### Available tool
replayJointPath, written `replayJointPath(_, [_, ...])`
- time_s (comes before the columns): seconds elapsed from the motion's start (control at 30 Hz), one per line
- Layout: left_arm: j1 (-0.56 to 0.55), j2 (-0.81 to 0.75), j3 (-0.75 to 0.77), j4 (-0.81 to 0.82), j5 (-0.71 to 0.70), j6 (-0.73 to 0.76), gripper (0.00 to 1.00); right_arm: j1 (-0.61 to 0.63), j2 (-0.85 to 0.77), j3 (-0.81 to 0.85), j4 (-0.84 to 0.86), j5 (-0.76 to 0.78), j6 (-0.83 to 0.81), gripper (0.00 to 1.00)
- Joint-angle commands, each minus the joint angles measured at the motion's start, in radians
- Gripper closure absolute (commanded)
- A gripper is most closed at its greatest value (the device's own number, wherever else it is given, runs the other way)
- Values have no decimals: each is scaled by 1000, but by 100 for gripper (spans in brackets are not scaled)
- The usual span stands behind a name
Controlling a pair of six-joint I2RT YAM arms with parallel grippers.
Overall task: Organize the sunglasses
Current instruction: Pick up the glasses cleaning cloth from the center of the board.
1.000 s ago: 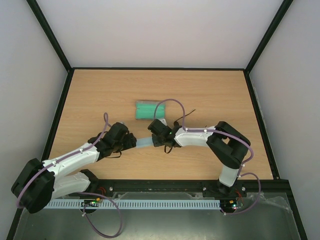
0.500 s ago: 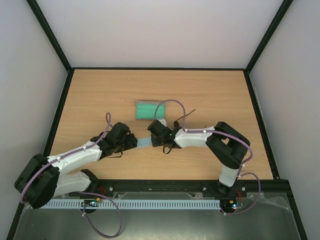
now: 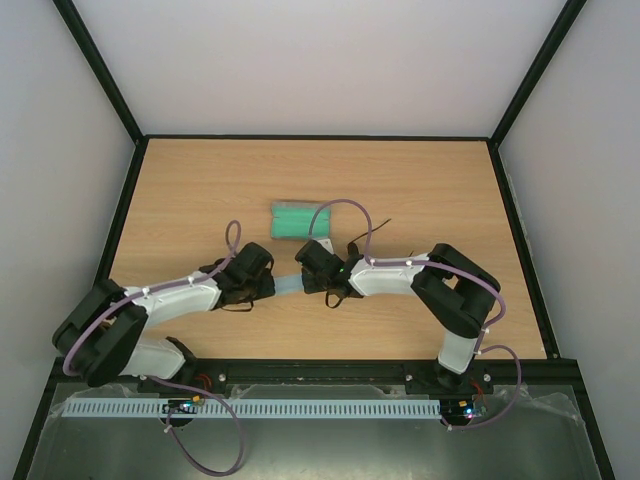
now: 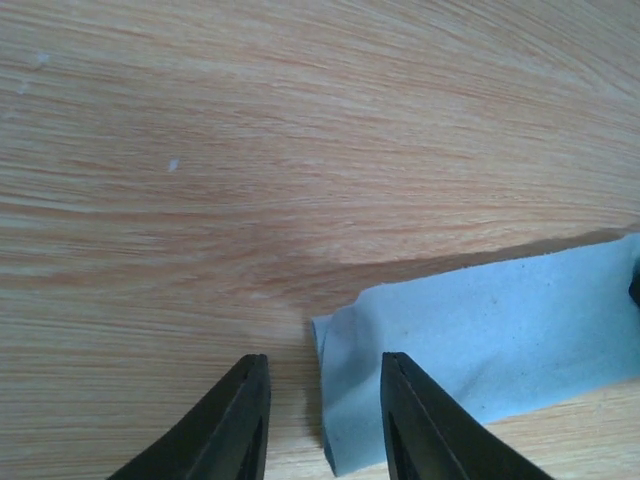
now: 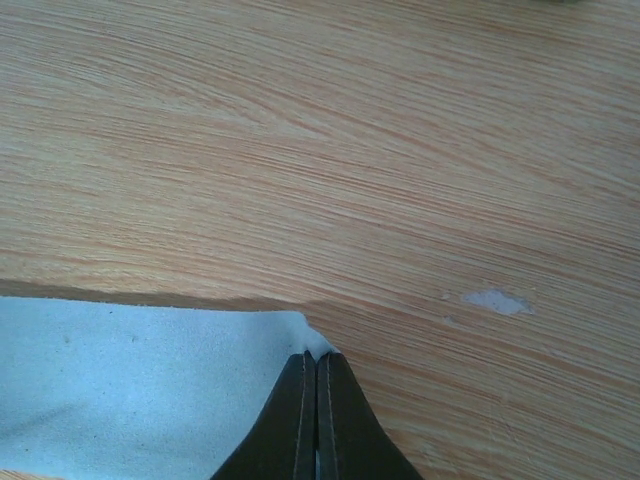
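Note:
The light blue cloth (image 3: 288, 287) lies folded on the table between my two grippers. My left gripper (image 3: 267, 286) is open, and its fingers straddle the cloth's left edge (image 4: 345, 400) just above the wood. My right gripper (image 3: 306, 281) is shut on the cloth's right corner (image 5: 318, 343). Most of the sunglasses are hidden behind my right wrist; only a thin dark temple arm (image 3: 378, 226) sticks out. The grey case with green lining (image 3: 294, 220) lies open behind the grippers.
Black frame rails (image 3: 320, 137) border the wooden table on all sides. A cable loop (image 3: 340, 205) from my right arm arches over the case. A small pale scuff (image 5: 497, 300) marks the wood near my right gripper.
My left arm has swung to the right, bringing its open gripper up to the cloth's left edge. My right arm has stayed in place, holding the cloth.

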Motion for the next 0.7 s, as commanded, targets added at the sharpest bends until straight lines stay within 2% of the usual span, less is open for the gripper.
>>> replayJointPath(0.0, [-21,48,28,-16,-26,0,70,11,45,-42,-62,-41,18,99])
replayJointPath(0.17, [-37,72,37,-35,-42,-2,79,12,41,-31,-60,-47,22,99])
replayJointPath(0.43, [-39,94,35,-33,-46,-7,86,11,39,-34,-49,-61,26,99])
replayJointPath(0.6, [-39,98,43,-33,-52,-8,96,11,38,-40,-33,-85,30,99])
replayJointPath(0.67, [-39,101,51,-35,-53,-7,98,10,34,-38,-29,-92,32,99])
